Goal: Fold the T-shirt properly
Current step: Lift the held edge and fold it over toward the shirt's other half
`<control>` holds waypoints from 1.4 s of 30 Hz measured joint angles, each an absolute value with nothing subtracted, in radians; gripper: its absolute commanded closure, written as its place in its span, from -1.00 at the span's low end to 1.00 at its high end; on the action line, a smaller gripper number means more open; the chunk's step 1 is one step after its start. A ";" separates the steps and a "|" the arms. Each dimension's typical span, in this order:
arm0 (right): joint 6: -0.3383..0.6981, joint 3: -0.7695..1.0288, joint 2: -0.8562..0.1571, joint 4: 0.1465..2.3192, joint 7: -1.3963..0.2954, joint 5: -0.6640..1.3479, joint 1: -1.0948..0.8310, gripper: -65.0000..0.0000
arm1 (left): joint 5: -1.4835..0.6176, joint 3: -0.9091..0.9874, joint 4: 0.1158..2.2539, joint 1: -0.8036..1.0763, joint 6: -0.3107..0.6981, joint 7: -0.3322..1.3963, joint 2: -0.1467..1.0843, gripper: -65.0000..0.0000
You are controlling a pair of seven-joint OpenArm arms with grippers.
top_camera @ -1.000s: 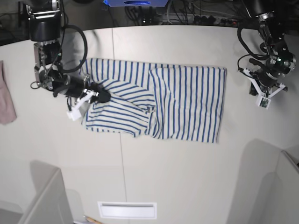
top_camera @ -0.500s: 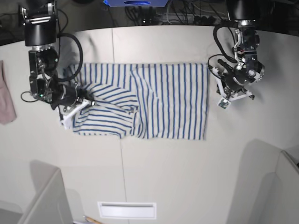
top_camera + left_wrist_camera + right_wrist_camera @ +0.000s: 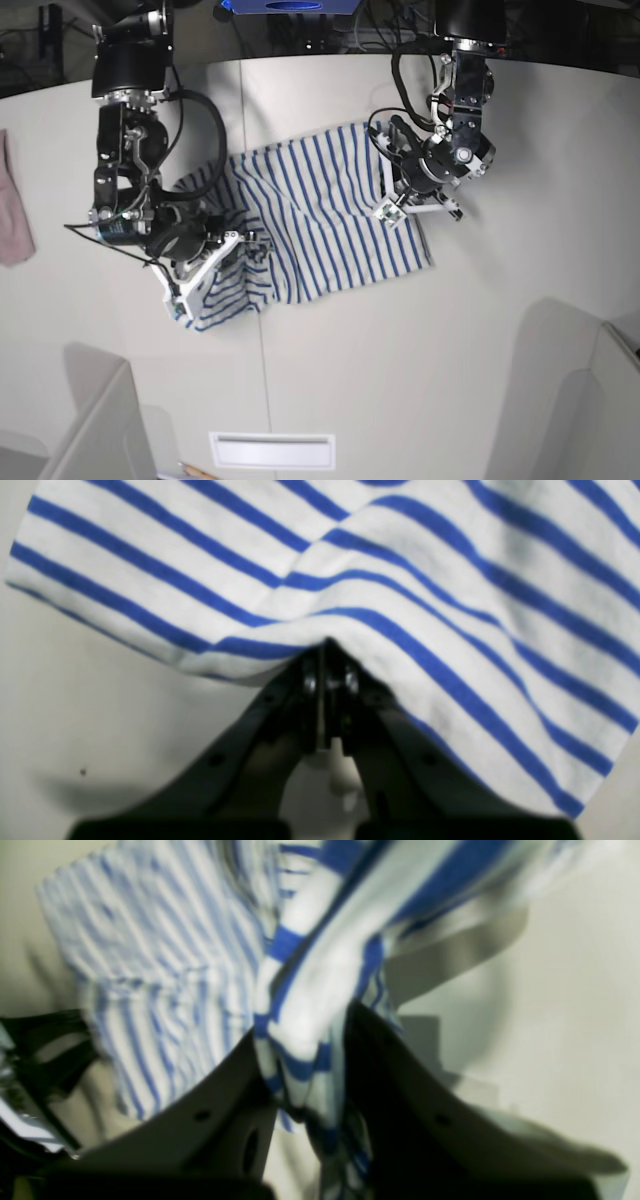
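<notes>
White table [image 3: 420, 350] carries the T-shirt [image 3: 310, 215] mid-surface. Left gripper [image 3: 400, 190] presses, shut, against the shirt's edge; right gripper [image 3: 215, 255] pinches striped fabric. Folding is underway; next, lay the edges aligned.

The T-shirt [image 3: 310, 215] lies mid-worktop [image 3: 420, 350] between the right claw [image 3: 215, 255] at its left end (base view) and the left claw [image 3: 400, 205] at its right edge, a cloth [image 3: 14, 215] far left.

pale table [image 3: 400, 360], striped T-shirt [image 3: 320, 220], pinkish cloth [image 3: 12, 210]
</notes>
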State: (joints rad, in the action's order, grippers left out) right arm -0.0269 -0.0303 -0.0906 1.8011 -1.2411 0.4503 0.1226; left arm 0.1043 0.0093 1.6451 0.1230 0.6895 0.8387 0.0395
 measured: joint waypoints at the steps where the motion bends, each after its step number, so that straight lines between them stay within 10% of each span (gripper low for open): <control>1: -0.027 -0.030 -0.074 1.821 -1.254 0.434 0.123 1.00 | 0.106 0.010 1.654 0.123 0.690 0.851 0.042 1.00; 14: -0.156 -0.328 0.011 1.849 -1.267 0.387 0.154 1.00 | 0.118 0.023 1.728 0.159 0.690 0.864 0.170 1.00; 39: -0.319 -0.590 0.072 1.469 -1.147 0.391 0.248 1.00 | 0.104 0.698 1.828 0.247 0.693 0.868 0.172 1.00; 42: -0.322 -0.590 0.072 1.492 -1.147 0.391 0.240 0.20 | 0.104 0.699 1.828 0.247 0.693 0.868 0.172 1.00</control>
